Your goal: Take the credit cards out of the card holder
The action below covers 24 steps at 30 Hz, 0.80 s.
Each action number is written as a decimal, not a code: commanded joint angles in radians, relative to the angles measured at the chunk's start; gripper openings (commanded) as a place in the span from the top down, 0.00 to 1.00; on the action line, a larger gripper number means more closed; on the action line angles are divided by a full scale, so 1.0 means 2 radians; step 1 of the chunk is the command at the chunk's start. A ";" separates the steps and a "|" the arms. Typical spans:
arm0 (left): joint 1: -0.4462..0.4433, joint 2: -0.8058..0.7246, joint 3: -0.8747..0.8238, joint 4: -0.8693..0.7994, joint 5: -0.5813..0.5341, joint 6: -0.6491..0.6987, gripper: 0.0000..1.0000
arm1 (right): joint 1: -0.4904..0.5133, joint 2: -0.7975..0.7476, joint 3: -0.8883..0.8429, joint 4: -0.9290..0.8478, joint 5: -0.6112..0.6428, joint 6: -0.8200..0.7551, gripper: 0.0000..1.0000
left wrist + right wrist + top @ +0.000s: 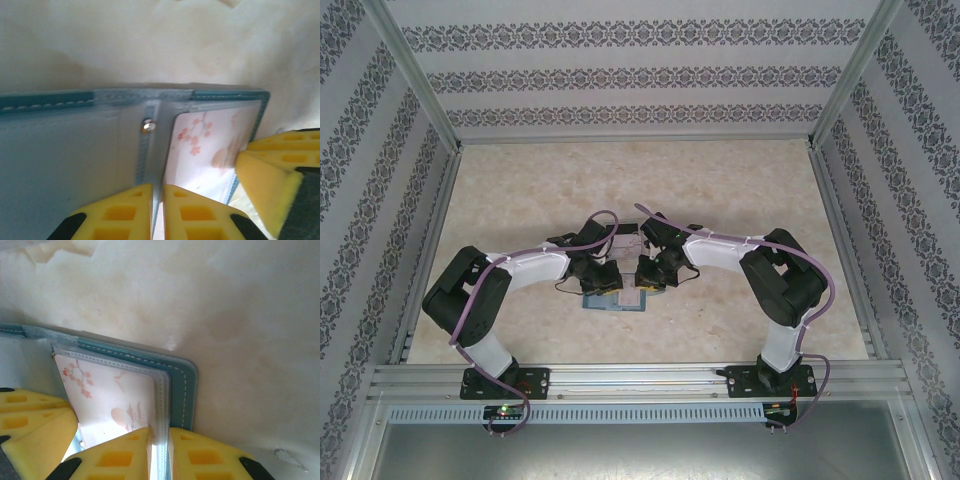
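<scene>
The teal-blue card holder (615, 300) lies open on the table between the two arms, mostly hidden under the grippers in the top view. In the left wrist view its grey-blue inner panels (65, 160) face up, and one of the credit cards (205, 150), pale with reddish blossoms, sits in a sleeve on the right half. My left gripper (157, 187) is shut on a thin inner leaf at the spine. My right gripper (160, 430) is shut on the clear sleeve edges at the card holder's (180, 385) right side, beside the same credit card (110, 400).
Patterned walls and a metal frame (840, 230) enclose the beige table (740, 180). A pale clear object (625, 240) lies just behind the grippers, partly hidden. The two grippers' yellow fingers stand close together over the holder, the right one's pad (270, 185) beside the left gripper.
</scene>
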 commanded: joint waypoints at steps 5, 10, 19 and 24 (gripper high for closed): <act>0.007 0.005 0.013 -0.049 -0.028 0.020 0.86 | -0.003 0.016 -0.001 -0.019 0.005 -0.013 0.83; 0.007 0.001 0.016 -0.057 -0.033 0.024 0.86 | -0.004 0.017 -0.002 -0.019 0.004 -0.013 0.83; 0.007 0.001 0.009 -0.010 0.003 0.015 0.79 | -0.004 0.016 -0.003 -0.019 0.004 -0.013 0.83; 0.008 0.010 0.009 -0.017 -0.002 0.015 0.80 | -0.004 0.015 -0.005 -0.019 0.004 -0.015 0.83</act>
